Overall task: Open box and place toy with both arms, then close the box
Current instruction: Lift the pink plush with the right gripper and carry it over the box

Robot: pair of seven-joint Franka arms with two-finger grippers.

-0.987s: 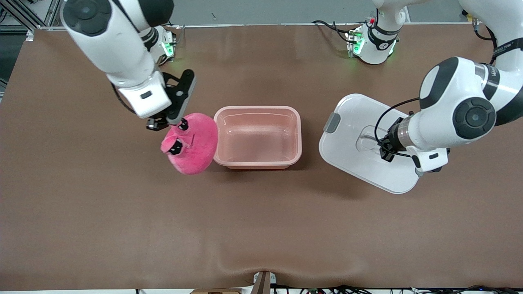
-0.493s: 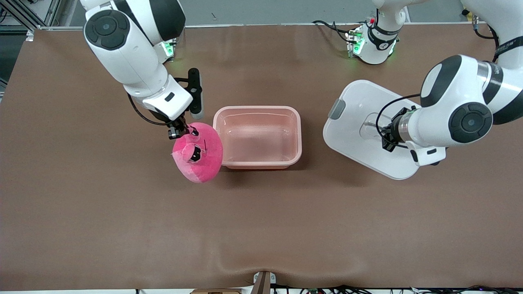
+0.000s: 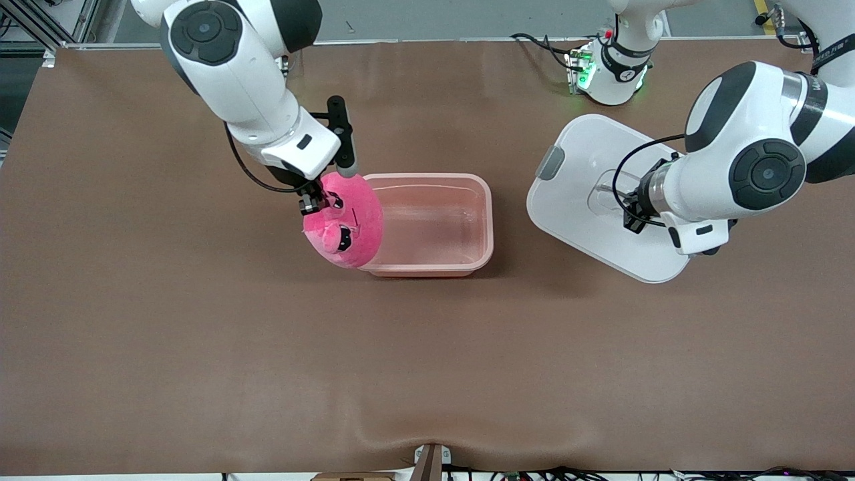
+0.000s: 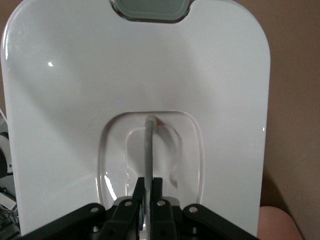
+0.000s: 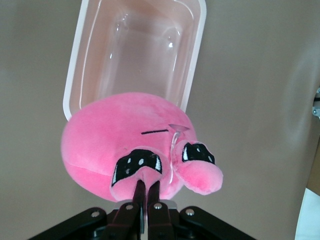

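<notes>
- Currently we have the right gripper pinched shut on the toy, holding it by one bulging eye; the plush hangs in the air over the rim of the box at the right arm's end.
- Box is open and empty, in mid-table.
- Left gripper is clamped on the thin handle in the lid's recess; the lid is held tilted above the table, toward the left arm's end, well apart from the box.
- Step in hand, as we judge it: carry the toy over the box and lower it in.
- To do it well, we should centre the plush over the cavity first; right now part of it overhangs the rim, so a release here could tip it out onto the table.
- Grip is on an eye only, so the body may swing; we should move slowly and descend before letting go.
- Left arm should keep the lid clear until the right arm has left.
</notes>
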